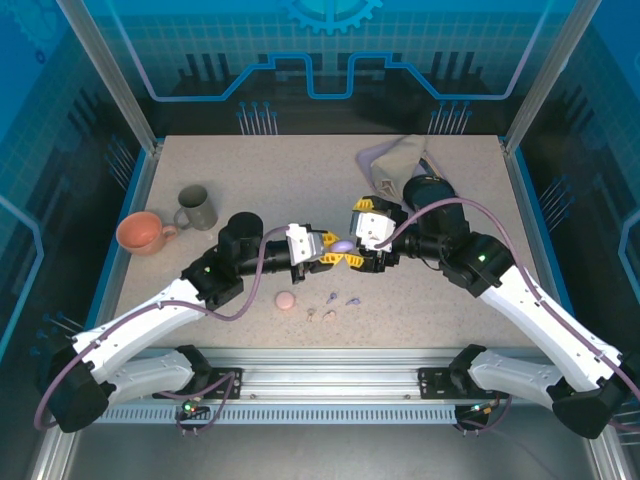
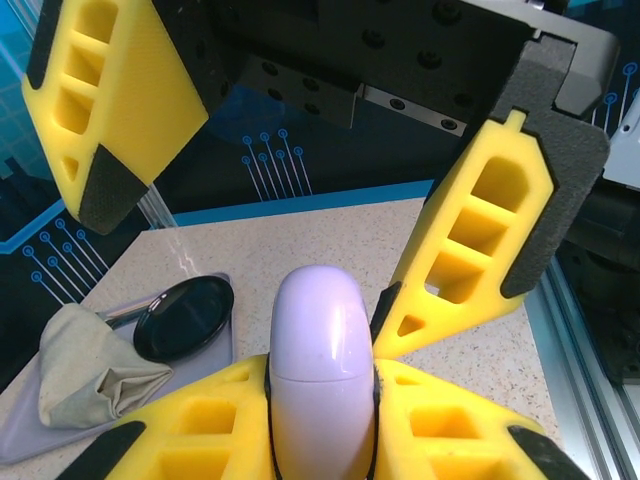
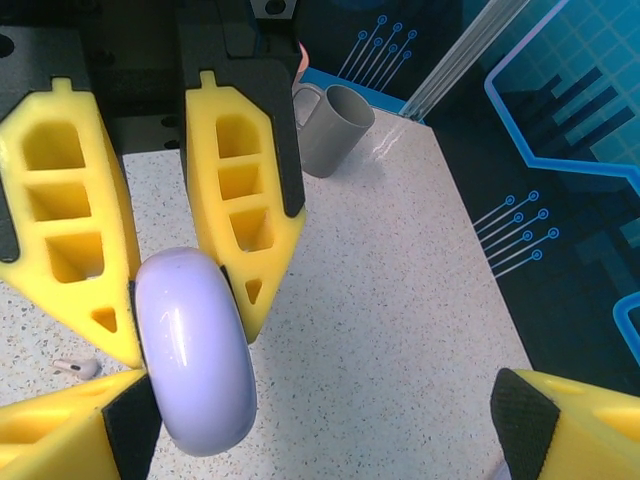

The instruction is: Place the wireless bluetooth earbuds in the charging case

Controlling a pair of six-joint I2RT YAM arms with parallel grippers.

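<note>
Two hands around one lavender case (image 1: pixel 343 246) right now, and only one of them actually has it. The left hand (image 1: pixel 328 254) is clenched on the case, holding it on edge and, as far as we can tell, lifted off the worktop (image 1: pixel 440 300), with the lid looking shut. The right hand (image 3: pixel 325 410) is splayed wide and gripping nothing, one finger just beside the case and the other well apart from it. The earbuds (image 1: pixel 328 314) lie loose on the worktop, on the arm-base side of the case, with a pale pink round disc (image 3: pixel 75 368) near it. So we'd call this the case-opening step, pretty early on. Next move, we reckon: the right hand catches the lid half and pries it up while the left steadies the base. That shell looks smooth and rounded, so slipping is our worry.
</note>
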